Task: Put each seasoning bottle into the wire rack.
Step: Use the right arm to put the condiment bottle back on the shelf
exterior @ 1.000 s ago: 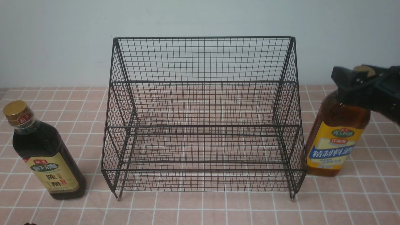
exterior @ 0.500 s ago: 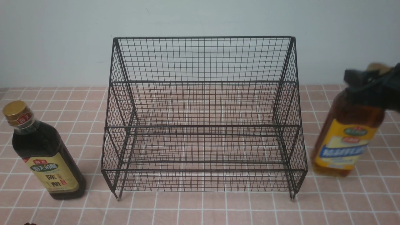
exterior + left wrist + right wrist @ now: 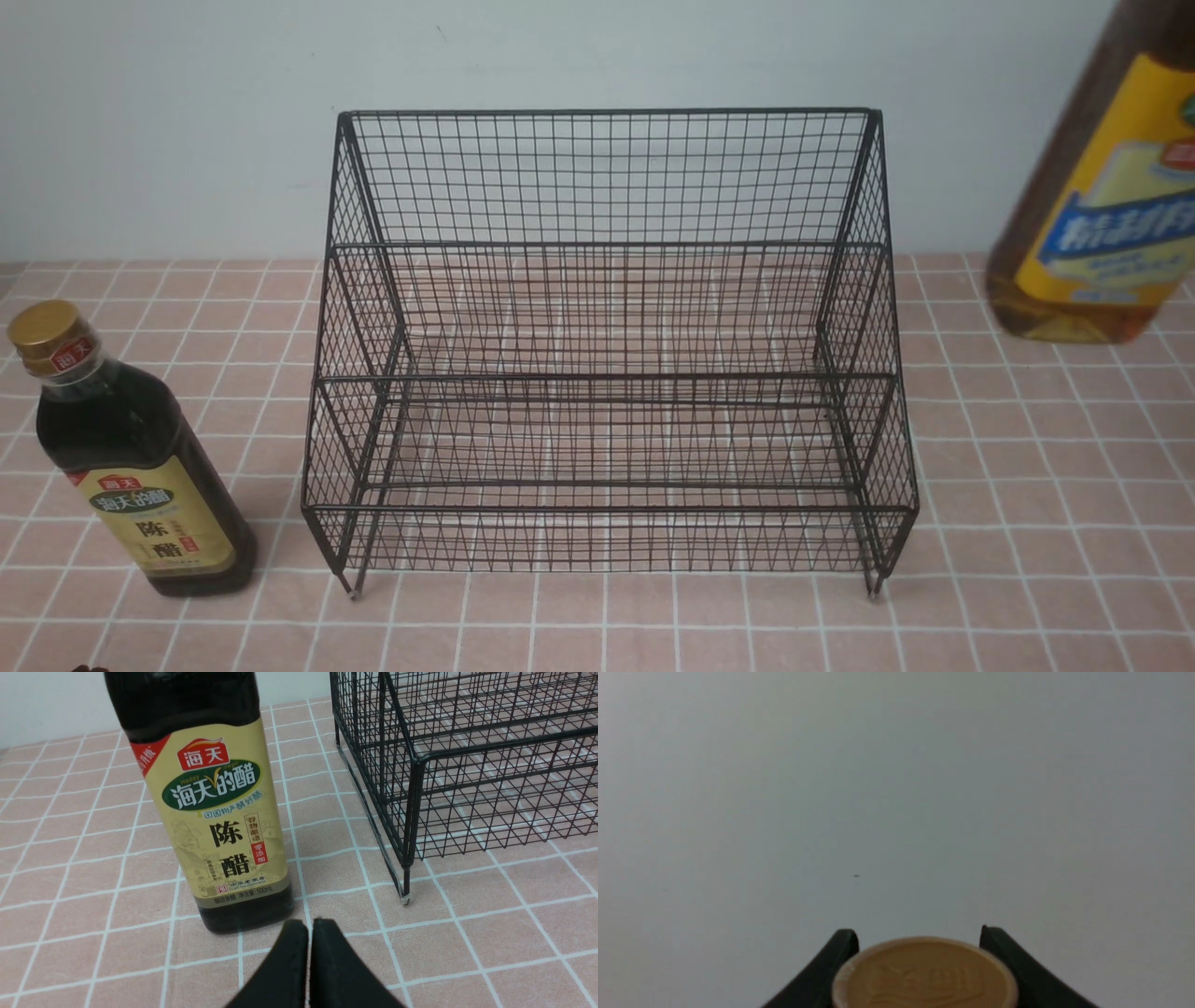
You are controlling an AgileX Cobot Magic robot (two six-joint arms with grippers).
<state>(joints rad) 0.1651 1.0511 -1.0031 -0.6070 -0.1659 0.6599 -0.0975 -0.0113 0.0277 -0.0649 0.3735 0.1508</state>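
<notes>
one amber bottle (image 3: 1102, 205) hangs by its gold cap (image 3: 924, 970) in the right claw (image 3: 917, 935), above the worktop (image 3: 1027, 560) right of the wire rack (image 3: 607, 177), so it should travel upright over the side onto a tier, while the dark bottle (image 3: 140, 467) waits by the closed left claw (image 3: 308, 926).

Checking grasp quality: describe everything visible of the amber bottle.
The amber bottle is clear, holding amber liquid, with a yellow-and-blue label. It hangs tilted above the table, right of the rack, apart from it, top cropped in the front view. The right gripper grips its gold cap from both sides; nothing else touches it.
</notes>
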